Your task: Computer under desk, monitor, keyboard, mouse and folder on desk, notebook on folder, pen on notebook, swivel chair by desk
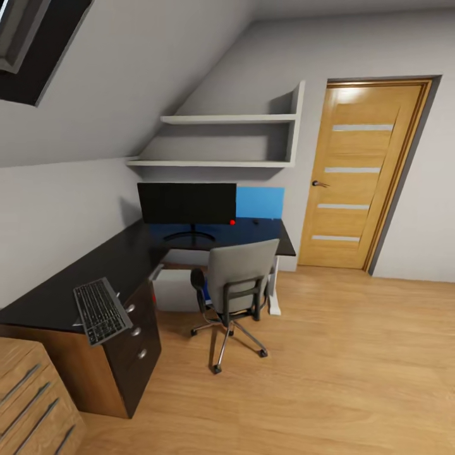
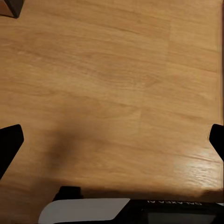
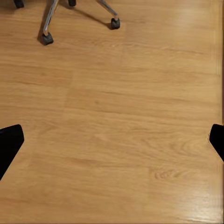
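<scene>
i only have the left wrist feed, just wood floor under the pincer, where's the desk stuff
Observer: The head view shows the desk ahead, with the keyboard lying on its near end, hanging partly over the edge above the drawers.
Operator: monitor up there too
Observer: Yes, the monitor stands upright at the far corner of the desk, in front of a blue wall panel.
Operator: and the chair
Observer: The swivel chair sits at the desk opening with its back toward the camera; its casters also show in the right wrist view, beyond the right pincer, which is open over bare floor.
</scene>
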### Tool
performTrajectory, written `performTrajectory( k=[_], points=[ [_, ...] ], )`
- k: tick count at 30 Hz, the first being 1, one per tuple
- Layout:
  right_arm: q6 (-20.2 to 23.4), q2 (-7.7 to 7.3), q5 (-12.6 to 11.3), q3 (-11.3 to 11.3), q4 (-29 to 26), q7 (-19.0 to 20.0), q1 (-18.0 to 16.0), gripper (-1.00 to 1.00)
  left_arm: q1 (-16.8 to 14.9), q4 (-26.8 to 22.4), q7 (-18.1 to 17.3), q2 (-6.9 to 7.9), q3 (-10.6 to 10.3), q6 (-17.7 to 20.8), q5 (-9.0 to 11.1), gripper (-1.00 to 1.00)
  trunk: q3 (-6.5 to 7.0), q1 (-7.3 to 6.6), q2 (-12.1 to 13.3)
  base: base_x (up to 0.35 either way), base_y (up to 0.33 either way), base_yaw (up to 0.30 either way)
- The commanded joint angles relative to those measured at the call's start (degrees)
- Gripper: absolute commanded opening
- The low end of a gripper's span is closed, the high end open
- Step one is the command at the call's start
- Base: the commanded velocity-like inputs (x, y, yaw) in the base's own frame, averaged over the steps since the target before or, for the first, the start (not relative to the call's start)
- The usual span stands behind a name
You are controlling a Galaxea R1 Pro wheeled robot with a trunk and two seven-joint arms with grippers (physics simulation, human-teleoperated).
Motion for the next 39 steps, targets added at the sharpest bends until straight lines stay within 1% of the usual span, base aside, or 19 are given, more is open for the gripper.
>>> performTrajectory(
  k=[1,12,16,19,23,39],
  points=[
    [-0.15,0.00,-0.01,0.02,0.05,0.00,-0.03,1.00,0.02,-0.10,0.04,-0.03,-0.01,-0.07,0.30,1.00,-0.06,0.02,-0.03,0.174,-0.284,0.000],
    [-0.15,0.10,0.05,0.13,0.17,-0.07,-0.03,1.00,0.02,-0.09,0.05,0.06,0.16,-0.10,0.35,1.00,-0.06,0.02,-0.03,0.208,-0.228,0.000],
    [-0.64,0.09,0.05,0.08,0.15,-0.18,-0.03,1.00,0.02,-0.13,0.03,0.09,0.22,-0.47,0.36,1.00,-0.06,0.02,-0.03,0.043,-0.039,0.071],
    [-1.74,0.05,0.05,0.00,0.20,-0.24,-0.03,1.00,0.02,-0.13,0.05,0.05,0.24,-2.03,0.36,1.00,-0.06,0.02,-0.03,0.023,-0.009,0.158],
    [-2.24,0.04,0.05,0.01,0.24,-0.25,-0.03,1.00,0.02,-0.14,0.05,0.06,0.25,-2.65,0.36,1.00,-0.06,0.02,-0.03,0.147,-0.004,0.113],
    [-2.85,-0.01,0.05,0.05,0.24,-0.26,-0.03,1.00,0.02,-0.13,0.06,0.08,0.25,-3.19,0.43,1.00,-0.06,0.02,-0.03,0.303,-0.002,0.013]
  ],
)
